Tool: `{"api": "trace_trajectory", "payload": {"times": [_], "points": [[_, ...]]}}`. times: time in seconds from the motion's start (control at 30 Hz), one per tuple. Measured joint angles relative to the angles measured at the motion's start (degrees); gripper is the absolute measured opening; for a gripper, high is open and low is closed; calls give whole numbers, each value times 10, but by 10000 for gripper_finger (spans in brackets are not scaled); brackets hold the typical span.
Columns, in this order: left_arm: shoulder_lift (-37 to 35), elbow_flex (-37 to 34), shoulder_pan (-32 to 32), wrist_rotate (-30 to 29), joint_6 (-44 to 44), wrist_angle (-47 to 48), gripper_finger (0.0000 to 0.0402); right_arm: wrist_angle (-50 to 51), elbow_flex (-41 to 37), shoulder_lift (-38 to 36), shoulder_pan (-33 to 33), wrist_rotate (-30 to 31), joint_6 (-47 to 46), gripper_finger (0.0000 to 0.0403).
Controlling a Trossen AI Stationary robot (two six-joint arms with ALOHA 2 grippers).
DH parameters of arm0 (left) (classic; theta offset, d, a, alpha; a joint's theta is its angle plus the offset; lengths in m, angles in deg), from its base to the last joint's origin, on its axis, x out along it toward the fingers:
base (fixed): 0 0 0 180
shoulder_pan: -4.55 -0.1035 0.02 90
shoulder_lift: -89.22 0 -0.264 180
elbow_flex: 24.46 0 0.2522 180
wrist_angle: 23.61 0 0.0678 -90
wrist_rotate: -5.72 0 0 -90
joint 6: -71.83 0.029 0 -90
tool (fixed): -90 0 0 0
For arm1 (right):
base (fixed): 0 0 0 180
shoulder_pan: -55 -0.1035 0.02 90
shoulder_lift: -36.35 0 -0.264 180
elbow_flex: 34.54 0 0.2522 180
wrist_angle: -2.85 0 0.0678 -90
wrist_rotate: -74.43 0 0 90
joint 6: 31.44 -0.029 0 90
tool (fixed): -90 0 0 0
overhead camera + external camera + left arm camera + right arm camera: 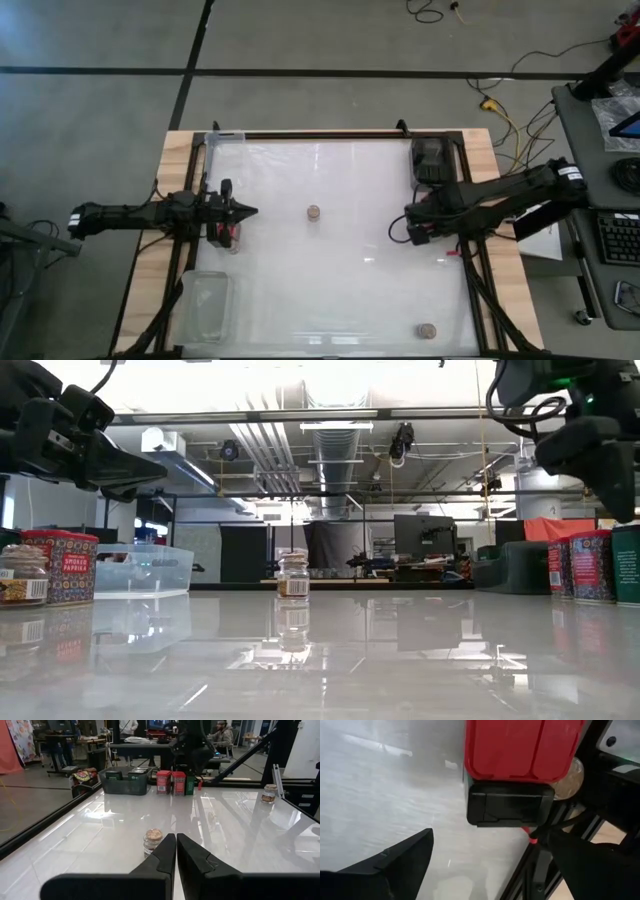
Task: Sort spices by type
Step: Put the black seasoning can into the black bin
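The left claw (pixel 247 211) hangs over the worktop's (pixel 340 290) left side, its 2 fingers (pixel 162 857) pressed together and holding nothing. A red tin (pixel 60 566) and a small jar (pixel 22 576) stand just beside it near the left edge. A tan-topped jar (pixel 313 212) stands alone at the worktop's middle, another jar (pixel 427 329) near the front right corner. The right claw (pixel 485 852) is spread wide above the right edge, over a red-topped tin (pixel 522 747) with a black box (pixel 510 807) touching it. A clear tray (pixel 205 305) sits at the front left corner.
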Motion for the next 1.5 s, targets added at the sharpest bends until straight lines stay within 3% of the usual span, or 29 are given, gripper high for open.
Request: {"api": "trace_trajectory", "payload": {"times": [0.57, 1.07, 1.3, 1.5], "points": [[0, 0, 0, 0, 0, 0, 0, -5, -34, 0, 32, 16, 31, 398], [0, 0, 0, 0, 0, 0, 0, -80, -49, 23, 32, 15, 9, 397], [0, 0, 0, 0, 0, 0, 0, -133, -49, 53, 32, 15, -3, 359], [0, 0, 0, 0, 0, 0, 0, -157, -49, 72, 32, -2, -4, 297]]}}
